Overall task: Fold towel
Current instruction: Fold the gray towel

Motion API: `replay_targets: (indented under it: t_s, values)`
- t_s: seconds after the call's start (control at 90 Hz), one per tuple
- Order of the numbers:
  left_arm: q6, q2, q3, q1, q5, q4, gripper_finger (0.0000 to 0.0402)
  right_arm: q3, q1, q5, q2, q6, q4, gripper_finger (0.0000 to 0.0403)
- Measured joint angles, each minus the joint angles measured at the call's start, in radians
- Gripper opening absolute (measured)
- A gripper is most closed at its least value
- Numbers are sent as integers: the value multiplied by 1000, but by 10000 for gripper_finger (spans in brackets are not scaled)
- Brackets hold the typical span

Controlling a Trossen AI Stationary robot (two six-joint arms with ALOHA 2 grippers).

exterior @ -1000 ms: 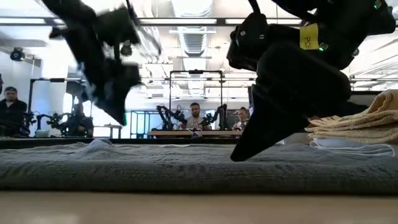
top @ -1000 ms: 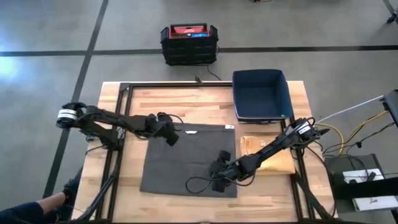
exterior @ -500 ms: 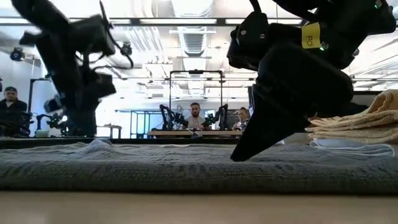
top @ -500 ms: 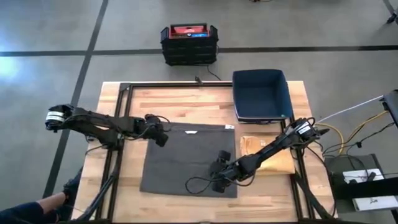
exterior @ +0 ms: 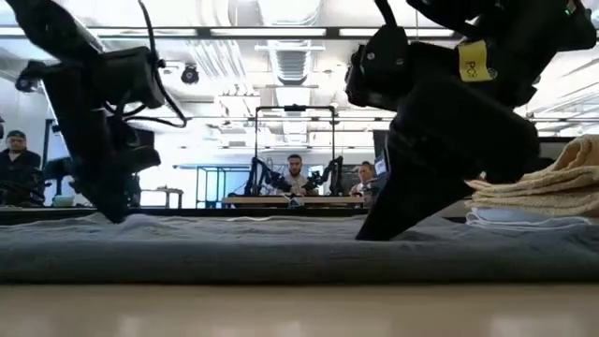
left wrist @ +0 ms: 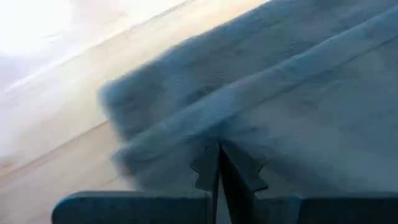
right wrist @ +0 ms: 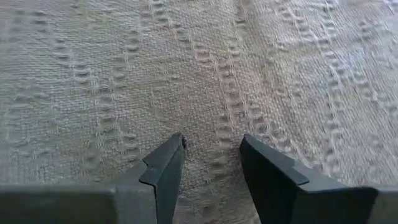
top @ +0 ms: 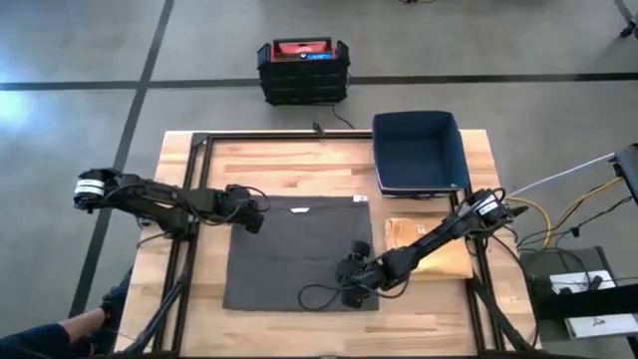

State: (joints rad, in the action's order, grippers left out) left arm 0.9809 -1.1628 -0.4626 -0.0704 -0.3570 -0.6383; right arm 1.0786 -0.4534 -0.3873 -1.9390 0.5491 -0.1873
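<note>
My left gripper (top: 251, 216), fingers pinched together, presses on the grey towel (top: 299, 254) near its far-left corner. My right gripper (top: 351, 276), fingers slightly parted, presses the towel near its near-right corner. The towel lies flat mid-desk (top: 299, 165).

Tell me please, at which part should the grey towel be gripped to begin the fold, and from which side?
Probably at a far corner. The grey towel lies flat on the table, so only its edges and corners offer a lip. The left gripper is already at the far left corner, jaws closed there; coming in low from that outer side suits it.
</note>
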Motion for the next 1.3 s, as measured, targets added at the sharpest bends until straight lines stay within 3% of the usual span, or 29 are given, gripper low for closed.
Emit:
replay_targets:
  t_s: [0.189, 0.333, 0.456, 0.522, 0.8, 0.967, 1.078, 1.233, 1.3]
  values:
    - [-55, 21, -80, 11, -17, -69, 0, 5, 0, -4, 1, 0, -31, 133]
    - [-109, 26, -138, 85, 23, -48, 0, 42, -2, 13, 9, -27, -58, 124]
    - [-155, 26, -168, 227, 49, -6, 0, 77, -3, 26, 42, -44, -54, 122]
    - [-179, 23, -171, 337, 14, 29, 0, 87, 5, 22, 60, -68, -45, 130]
    - [-24, -30, -153, 660, -125, 202, 20, 113, 178, -105, 134, -210, -187, 219]
    - [20, -118, -152, 702, -127, 213, 70, 98, 353, 106, 118, -252, -189, 252]
    - [-26, -187, -166, 702, -97, 210, 111, 85, 437, 167, 82, -279, -204, 258]
    - [-86, -249, -220, 683, -97, 202, 161, 85, 453, 305, 76, -276, -195, 246]
    - [-121, -258, -257, 679, -97, 188, 174, 85, 422, 317, 81, -280, -205, 238]
